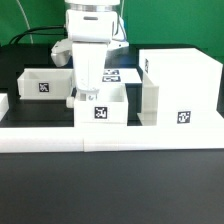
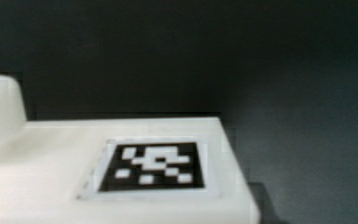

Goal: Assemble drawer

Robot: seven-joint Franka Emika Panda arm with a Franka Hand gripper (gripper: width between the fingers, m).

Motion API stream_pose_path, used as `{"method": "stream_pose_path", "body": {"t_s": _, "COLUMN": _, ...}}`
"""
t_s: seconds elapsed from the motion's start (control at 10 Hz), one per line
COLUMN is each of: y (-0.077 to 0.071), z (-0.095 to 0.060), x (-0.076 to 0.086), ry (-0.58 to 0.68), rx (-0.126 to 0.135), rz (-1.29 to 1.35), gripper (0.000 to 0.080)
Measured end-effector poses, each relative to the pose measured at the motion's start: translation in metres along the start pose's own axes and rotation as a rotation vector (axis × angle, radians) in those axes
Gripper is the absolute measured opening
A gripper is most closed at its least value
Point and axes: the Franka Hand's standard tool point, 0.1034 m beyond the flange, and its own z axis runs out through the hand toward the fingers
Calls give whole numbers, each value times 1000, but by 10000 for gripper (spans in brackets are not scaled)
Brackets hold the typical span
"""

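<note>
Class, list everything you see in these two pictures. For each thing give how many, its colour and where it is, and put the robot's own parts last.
large box: one, white, tagged, on the exterior view's right.
left small box: one, white, tagged, on the exterior view's left.
middle small box: one, white, tagged, in the centre under the arm.
marker board: one, white with black tags, behind the middle small box and partly hidden.
front rail: one, white, running along the near side of the table.
table: one, black, under everything.
arm: one, white, above the middle small box.
fingers: down at the middle small box. I cannot tell whether they are open or shut.
</note>
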Motion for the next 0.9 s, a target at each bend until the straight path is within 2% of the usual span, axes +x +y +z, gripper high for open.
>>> {"method": "stream_pose_path", "body": {"t_s": 0.2, "y": 5, "z": -1, "x": 7, "ry": -6, "rx": 35, "rz": -16, "gripper": 42}}
{"method": "stream_pose_path", "body": {"t_s": 0.6, "y": 5, "z": 0, "x": 6, "ry": -6, "rx": 35, "rz": -9, "gripper": 42}}
{"method": "stream_pose_path", "body": {"t_s": 0.9, "y": 9, "z": 3, "x": 20, "ry": -8, "rx": 46, "rz": -11, "gripper": 42}}
